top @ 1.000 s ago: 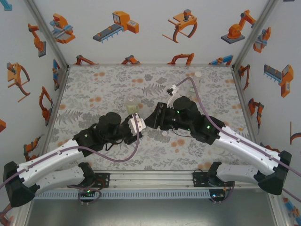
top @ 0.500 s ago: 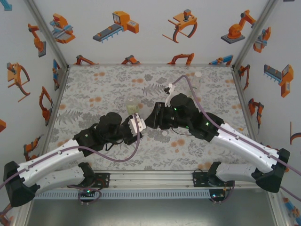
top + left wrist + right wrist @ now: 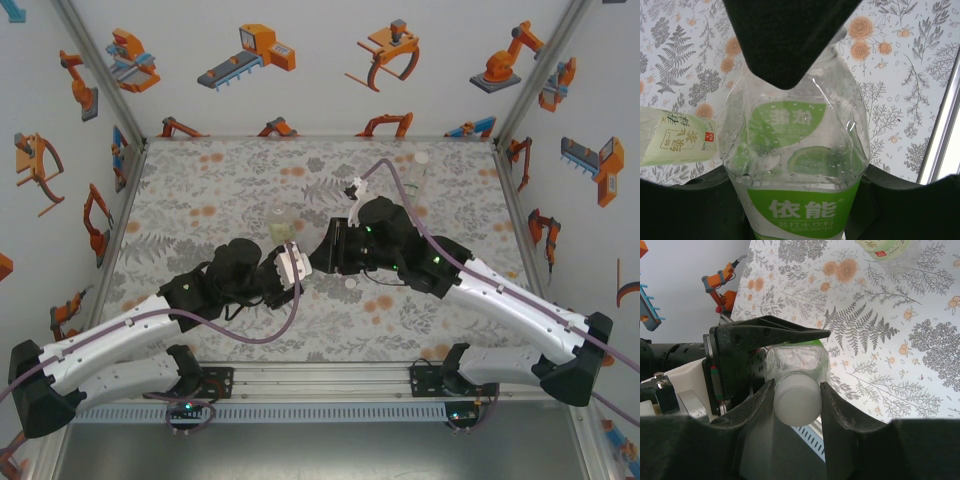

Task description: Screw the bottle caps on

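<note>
Over the floral tabletop point(image 3: 200, 200), the bottle point(image 3: 799, 165) is clamped steady by the left end effector point(image 3: 288, 266) so the cap point(image 3: 796, 407), pinched in the right end effector point(image 3: 797, 390), can seemingly be twisted.

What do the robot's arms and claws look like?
The left arm and right arm have white shells and black joints. A purple cable loops along each. Tiny green lights glow on the right one. The left claw and right claw have black fingers.

Observed: left arm point(image 3: 110, 350) and right arm point(image 3: 520, 310) angled inward; left gripper point(image 3: 797, 195) clamped on clear green-labelled bottle point(image 3: 800, 150); right gripper point(image 3: 797, 390) pinching round white cap point(image 3: 797, 402).
</note>
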Controlling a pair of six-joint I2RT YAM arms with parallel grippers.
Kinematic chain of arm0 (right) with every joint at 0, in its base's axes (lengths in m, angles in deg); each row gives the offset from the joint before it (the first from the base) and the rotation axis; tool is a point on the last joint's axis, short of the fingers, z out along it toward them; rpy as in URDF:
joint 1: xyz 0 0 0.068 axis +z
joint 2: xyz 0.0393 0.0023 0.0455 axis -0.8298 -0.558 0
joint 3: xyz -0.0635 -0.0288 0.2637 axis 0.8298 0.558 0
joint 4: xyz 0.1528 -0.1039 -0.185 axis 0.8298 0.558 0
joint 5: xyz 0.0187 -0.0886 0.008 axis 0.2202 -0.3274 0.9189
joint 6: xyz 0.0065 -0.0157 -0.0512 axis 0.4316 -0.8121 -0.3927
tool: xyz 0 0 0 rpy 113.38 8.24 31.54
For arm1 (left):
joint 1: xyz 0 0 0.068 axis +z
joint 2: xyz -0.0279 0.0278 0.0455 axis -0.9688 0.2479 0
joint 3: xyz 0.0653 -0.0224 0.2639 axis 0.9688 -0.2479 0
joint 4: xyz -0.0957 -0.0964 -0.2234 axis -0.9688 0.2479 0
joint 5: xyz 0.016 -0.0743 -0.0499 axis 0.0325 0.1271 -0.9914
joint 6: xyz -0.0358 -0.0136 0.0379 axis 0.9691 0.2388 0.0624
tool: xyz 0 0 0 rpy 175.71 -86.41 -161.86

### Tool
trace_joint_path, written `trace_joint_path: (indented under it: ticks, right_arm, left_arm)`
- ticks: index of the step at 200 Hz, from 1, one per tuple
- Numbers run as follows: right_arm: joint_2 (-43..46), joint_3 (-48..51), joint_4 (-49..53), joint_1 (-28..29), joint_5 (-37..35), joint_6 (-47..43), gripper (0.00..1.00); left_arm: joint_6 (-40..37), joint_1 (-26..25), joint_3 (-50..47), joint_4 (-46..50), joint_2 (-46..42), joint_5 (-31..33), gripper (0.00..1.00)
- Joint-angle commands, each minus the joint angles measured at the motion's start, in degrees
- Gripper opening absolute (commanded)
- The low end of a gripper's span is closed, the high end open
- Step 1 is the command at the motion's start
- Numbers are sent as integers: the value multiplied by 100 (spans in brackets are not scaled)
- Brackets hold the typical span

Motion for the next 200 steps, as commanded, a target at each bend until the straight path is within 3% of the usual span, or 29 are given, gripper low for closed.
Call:
trace_joint_path:
  ticks: [1, 16, 40, 74, 112, 200]
  right_arm:
    - [20, -260, 150, -86, -11, -227, 21]
    - [4, -343, 322, -230, -36, -419, 19]
    - [-26, -479, 744, -640, -80, -864, 16]
    - [-215, -755, 1362, -1504, -116, -1783, 14]
    - [-1108, -1501, 1926, -2188, -478, -3019, 14]
    - [-3724, -3154, 1459, -3061, -696, -4120, 13]
  left_arm:
    - [52, -29, 123, -12, -95, 151, 39]
    - [94, -34, 97, -13, -180, 168, 66]
    - [151, -34, 5, -3, -429, 275, 80]
    - [173, -33, -59, 155, -750, 412, 82]
    - [258, -34, -79, 378, -955, 470, 82]
    - [531, -33, -255, 561, -1485, 528, 82]
